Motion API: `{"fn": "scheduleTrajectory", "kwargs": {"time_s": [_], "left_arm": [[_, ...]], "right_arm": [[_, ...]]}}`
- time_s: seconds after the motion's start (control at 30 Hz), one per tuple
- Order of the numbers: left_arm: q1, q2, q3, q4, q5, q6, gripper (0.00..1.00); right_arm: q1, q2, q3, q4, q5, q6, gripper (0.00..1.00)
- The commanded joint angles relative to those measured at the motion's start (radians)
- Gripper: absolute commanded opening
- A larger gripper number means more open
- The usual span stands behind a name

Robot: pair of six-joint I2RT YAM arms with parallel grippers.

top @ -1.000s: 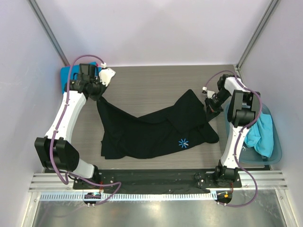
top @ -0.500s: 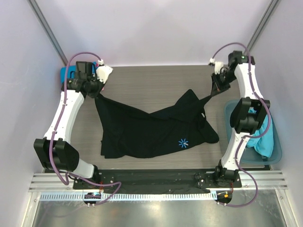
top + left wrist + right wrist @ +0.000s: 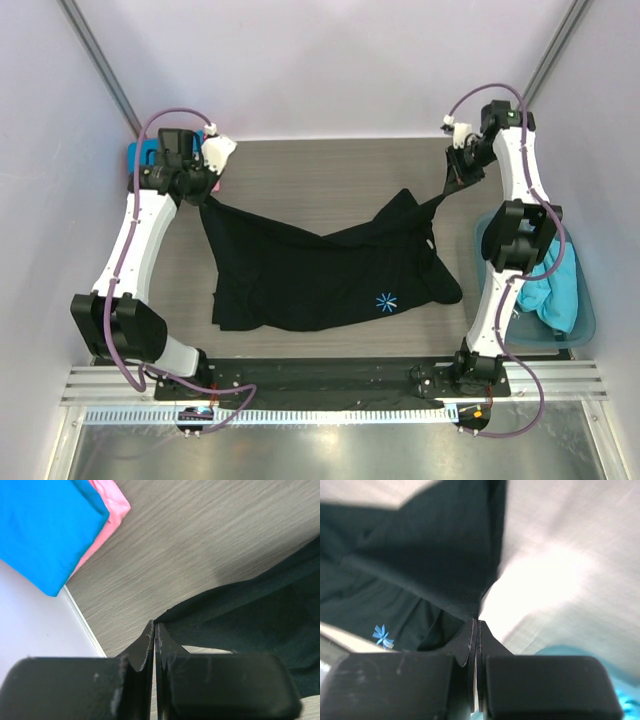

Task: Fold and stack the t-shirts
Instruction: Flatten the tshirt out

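A large black t-shirt with a light-blue starburst mark hangs stretched between my two grippers, its lower part lying on the table. My left gripper is shut on its far left corner; the left wrist view shows the pinched black cloth. My right gripper is shut on its far right corner, seen in the right wrist view. A folded bright blue shirt lies on a pink one at the far left corner.
A translucent teal tub at the right edge holds a turquoise shirt. The blue and pink stack sits right behind my left gripper. White walls enclose the table on three sides.
My right gripper has lifted and swung to the far right corner, pulling the shirt's right corner up and taut. My left gripper has stayed almost still, holding its corner.
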Motion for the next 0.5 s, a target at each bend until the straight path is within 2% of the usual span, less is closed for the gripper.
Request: {"fn": "scheduleTrajectory", "kwargs": {"time_s": [0.0, 0.1, 0.13, 0.33, 0.47], "left_arm": [[0.007, -0.037, 0.093, 0.053, 0.0, -0.03, 0.0], [0.005, -0.043, 0.196, 0.068, -0.01, -0.055, 0.0], [0.005, -0.043, 0.228, 0.068, -0.011, -0.077, 0.0], [0.004, -0.091, 0.394, 0.076, 0.047, -0.102, 0.0], [0.004, -0.141, 0.383, 0.094, 0.062, -0.107, 0.0]], "right_arm": [[-0.004, -0.062, 0.212, 0.04, 0.002, 0.034, 0.01], [-0.009, -0.119, 0.333, 0.151, -0.013, 0.088, 0.01], [-0.01, -0.186, 0.327, 0.255, -0.016, 0.135, 0.01], [-0.02, -0.46, 0.133, 0.7, 0.008, 0.267, 0.01], [-0.02, -0.568, 0.082, 0.73, 0.028, 0.302, 0.01]]}}
